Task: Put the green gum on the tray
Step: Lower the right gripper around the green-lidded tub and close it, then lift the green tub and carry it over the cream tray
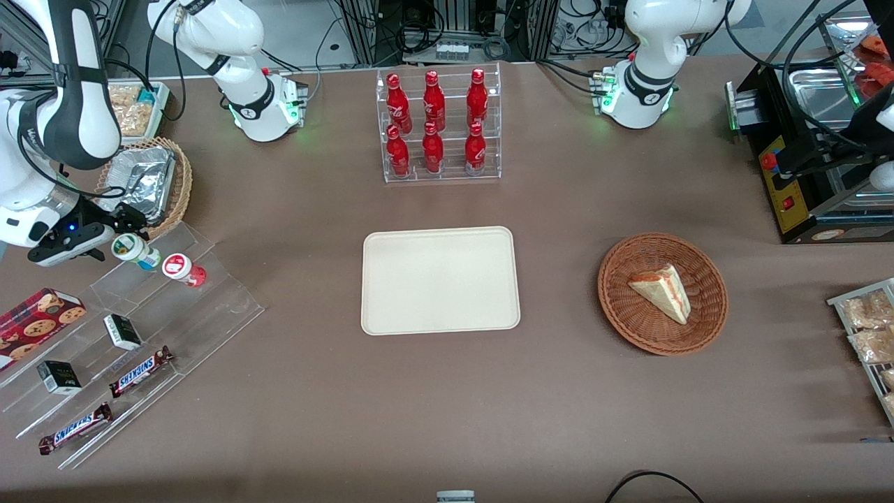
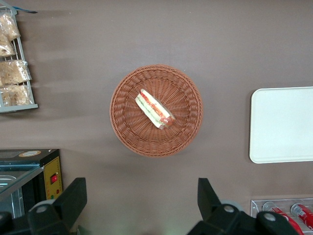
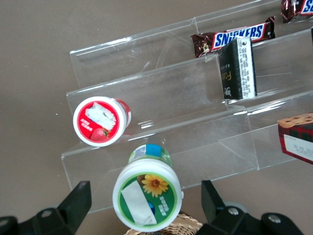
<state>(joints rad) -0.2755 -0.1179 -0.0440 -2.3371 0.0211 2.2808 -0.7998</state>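
Note:
The green gum [image 1: 133,250] is a small white bottle with a green-and-white lid. It stands at the top step of a clear stepped stand [image 1: 209,307], toward the working arm's end of the table. In the right wrist view its lid [image 3: 146,196] sits between my fingers [image 3: 78,200], with a gap on each side. My gripper [image 1: 112,234] [image 3: 145,205] is open and straddles the bottle without touching it. A similar red-lidded bottle [image 1: 183,269] [image 3: 100,121] stands beside it. The cream tray [image 1: 440,279] [image 2: 283,125] lies bare at the table's middle.
The stand also holds Snickers bars [image 1: 140,370] [image 3: 234,36], black boxes [image 1: 123,331] [image 3: 237,68] and a cookie box [image 1: 35,318]. A wicker basket of foil packs [image 1: 150,185] sits close by my gripper. A cola bottle rack [image 1: 438,126] and a basket with a sandwich [image 1: 662,293] are farther off.

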